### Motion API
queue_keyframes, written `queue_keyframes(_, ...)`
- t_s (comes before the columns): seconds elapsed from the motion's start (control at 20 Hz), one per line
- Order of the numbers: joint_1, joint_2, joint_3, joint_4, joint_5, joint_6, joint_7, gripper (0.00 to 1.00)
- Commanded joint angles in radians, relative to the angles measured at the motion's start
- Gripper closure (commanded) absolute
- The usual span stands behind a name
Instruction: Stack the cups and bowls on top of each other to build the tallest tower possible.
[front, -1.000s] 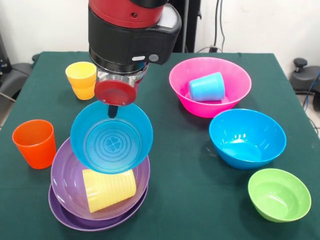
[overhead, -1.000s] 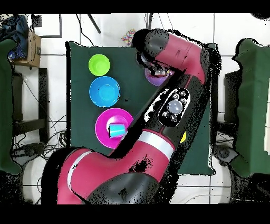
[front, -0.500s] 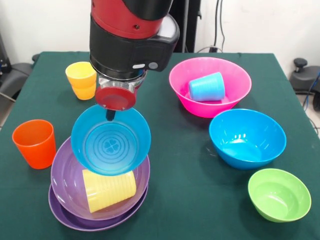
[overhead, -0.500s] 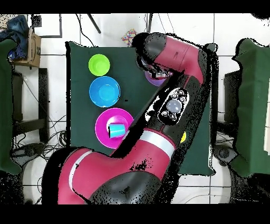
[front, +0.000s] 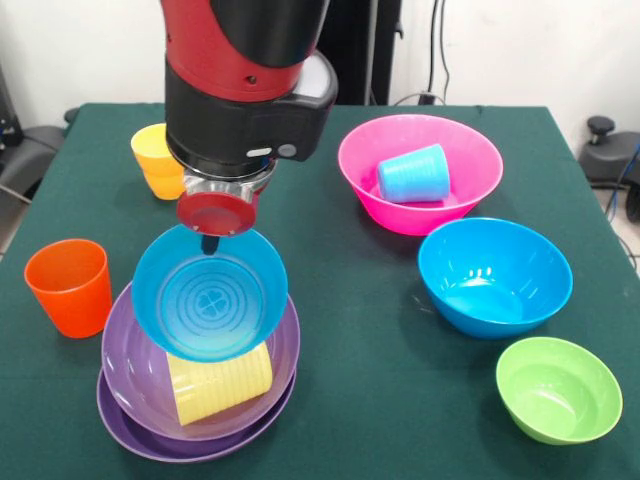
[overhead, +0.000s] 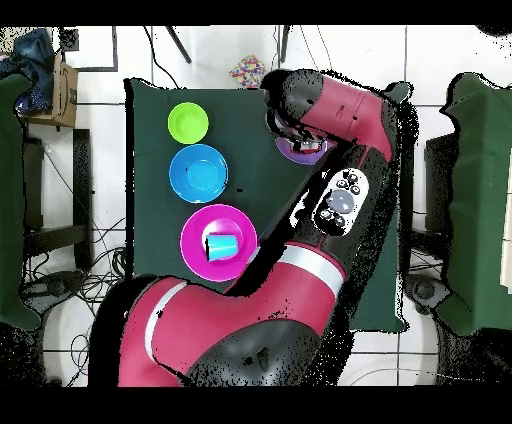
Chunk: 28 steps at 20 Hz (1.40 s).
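Note:
My gripper (front: 210, 241) is shut on the far rim of the small blue bowl (front: 210, 297). The bowl hangs tilted, its inside facing the front camera. It is just above two nested purple bowls (front: 283, 352), in which a pale yellow ribbed cup (front: 222, 384) lies on its side. An orange cup (front: 68, 287) stands left of them. Amber-yellow cups (front: 153, 159), nested, stand at the far left, partly behind the arm. A light blue cup (front: 412, 173) lies in the pink bowl (front: 420, 126). The big blue bowl (front: 495, 275) and the green bowl (front: 558, 390) stand on the right.
From overhead the arm covers most of the purple bowls (overhead: 300, 151). The green bowl (overhead: 188, 122), the big blue bowl (overhead: 198, 172) and the pink bowl (overhead: 190, 240) with the light blue cup (overhead: 222, 247) line up along the green cloth's left side.
In the front view, the gripper has carried the small blue bowl left and down, closer over the purple bowls and the yellow cup. Nothing else has moved.

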Motion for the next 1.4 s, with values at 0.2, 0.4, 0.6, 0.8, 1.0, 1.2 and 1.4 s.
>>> queue_keyframes(0.2,-0.043,-0.018,0.168,0.065,-0.117,-0.050,-0.258,1.00)
queue_keyframes(0.4,-0.049,-0.031,0.175,0.059,-0.141,-0.025,-0.258,1.00)
queue_keyframes(0.6,-0.049,-0.045,0.182,0.067,-0.157,-0.020,-0.249,1.00)
queue_keyframes(0.8,-0.046,-0.054,0.195,0.084,-0.169,-0.037,-0.226,1.00)
queue_keyframes(1.0,-0.038,-0.060,0.200,0.089,-0.180,-0.034,-0.197,1.00)
queue_keyframes(1.2,-0.036,-0.063,0.203,0.096,-0.180,-0.037,-0.174,1.00)
queue_keyframes(1.4,-0.038,-0.065,0.209,0.098,-0.182,-0.036,-0.182,1.00)
